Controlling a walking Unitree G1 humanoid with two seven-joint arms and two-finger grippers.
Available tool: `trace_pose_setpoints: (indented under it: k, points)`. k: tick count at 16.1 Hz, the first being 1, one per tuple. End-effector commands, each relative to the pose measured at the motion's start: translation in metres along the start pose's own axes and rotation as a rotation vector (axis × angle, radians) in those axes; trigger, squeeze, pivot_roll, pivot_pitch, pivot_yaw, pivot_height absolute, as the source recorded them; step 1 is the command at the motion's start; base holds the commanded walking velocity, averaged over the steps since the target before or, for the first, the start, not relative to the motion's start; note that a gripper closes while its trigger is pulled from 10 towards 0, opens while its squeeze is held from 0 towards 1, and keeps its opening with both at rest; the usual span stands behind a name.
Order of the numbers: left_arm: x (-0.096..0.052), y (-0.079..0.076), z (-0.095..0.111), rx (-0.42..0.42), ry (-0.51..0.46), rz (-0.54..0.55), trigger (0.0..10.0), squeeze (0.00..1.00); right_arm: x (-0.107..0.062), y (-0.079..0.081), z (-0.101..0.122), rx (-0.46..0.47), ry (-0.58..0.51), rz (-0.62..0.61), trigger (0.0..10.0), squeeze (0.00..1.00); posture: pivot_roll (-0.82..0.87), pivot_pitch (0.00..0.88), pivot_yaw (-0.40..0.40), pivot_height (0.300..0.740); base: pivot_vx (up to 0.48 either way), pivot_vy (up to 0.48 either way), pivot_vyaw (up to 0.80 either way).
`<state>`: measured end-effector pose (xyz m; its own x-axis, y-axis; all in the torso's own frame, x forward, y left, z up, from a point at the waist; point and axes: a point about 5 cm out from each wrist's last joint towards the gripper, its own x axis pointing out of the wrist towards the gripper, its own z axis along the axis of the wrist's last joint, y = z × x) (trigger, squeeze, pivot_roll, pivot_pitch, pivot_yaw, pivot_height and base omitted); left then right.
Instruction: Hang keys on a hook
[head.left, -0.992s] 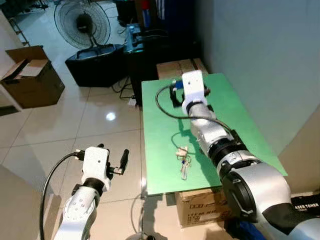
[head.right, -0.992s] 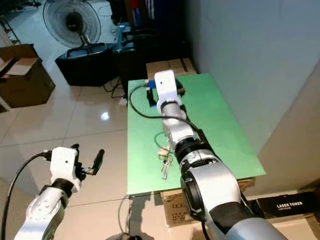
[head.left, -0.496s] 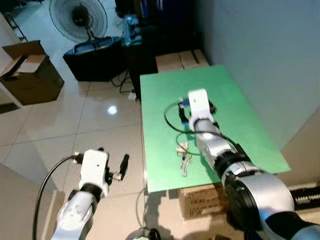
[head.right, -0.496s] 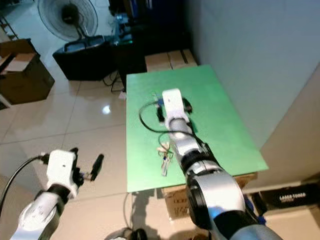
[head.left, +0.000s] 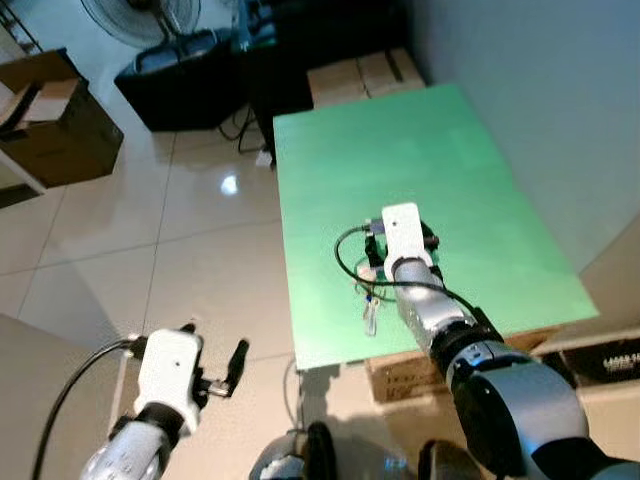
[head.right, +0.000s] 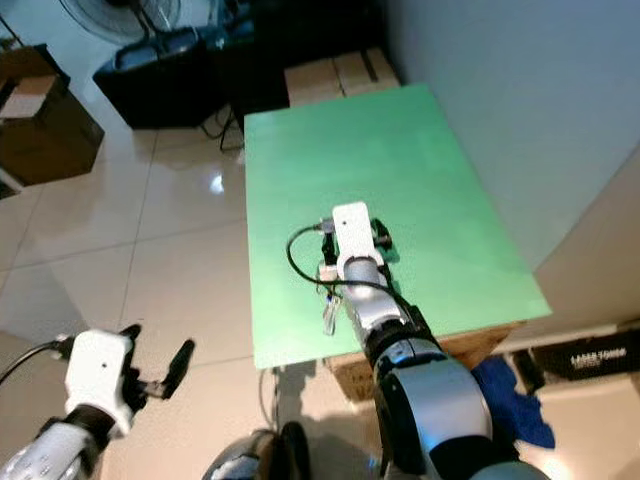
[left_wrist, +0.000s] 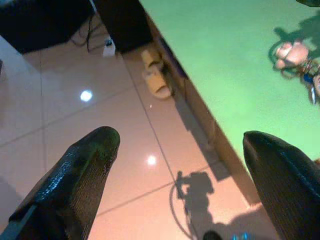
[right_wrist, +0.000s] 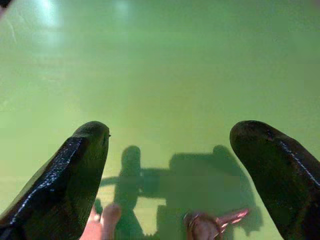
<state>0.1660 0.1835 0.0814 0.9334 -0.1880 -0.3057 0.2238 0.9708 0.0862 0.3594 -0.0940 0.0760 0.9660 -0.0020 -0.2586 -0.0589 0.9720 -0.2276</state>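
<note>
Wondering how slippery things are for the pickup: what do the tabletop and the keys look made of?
The tabletop looks like a smooth, matte green sheet or board; it shows soft shadows and only faint glare. The keys seem to be silvery metal on a ring, with a pale pinkish tag, possibly plastic; too small to be sure. The right gripper hovers open above them.

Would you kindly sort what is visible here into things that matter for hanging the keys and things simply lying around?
Belongs to the job:
keys on the green table
right gripper, open above them

Just lying about:
fan
cardboard box
slippers on the floor
left gripper, idle, open
</note>
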Motion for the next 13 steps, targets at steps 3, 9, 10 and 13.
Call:
trace_pose_setpoints:
  k: [3,9,10,13]
  points:
    - [-0.018,0.007,-0.001,0.017,0.049,0.008,10.0,0.0,-0.008,0.012,-0.022,0.006,0.075,0.012,10.0,0.0,0.13,0.317,0.232,0.74,0.0,0.0,0.0]
    - [-0.064,0.004,0.008,0.018,0.085,-0.016,10.0,0.0,-0.019,0.013,-0.05,0.052,0.178,-0.028,5.5,0.0,0.13,0.348,0.252,0.74,0.0,0.0,0.0]
    - [-0.064,0.005,0.007,0.018,0.092,-0.023,10.0,0.0,-0.019,0.01,-0.053,0.066,0.195,-0.025,0.0,0.0,0.13,0.347,0.254,0.74,0.0,0.0,0.0]
    - [-0.063,0.005,0.005,0.015,0.094,-0.035,10.0,0.0,-0.021,0.01,-0.056,0.066,0.205,-0.031,0.0,0.0,0.12,0.342,0.255,0.74,0.0,0.0,0.0]
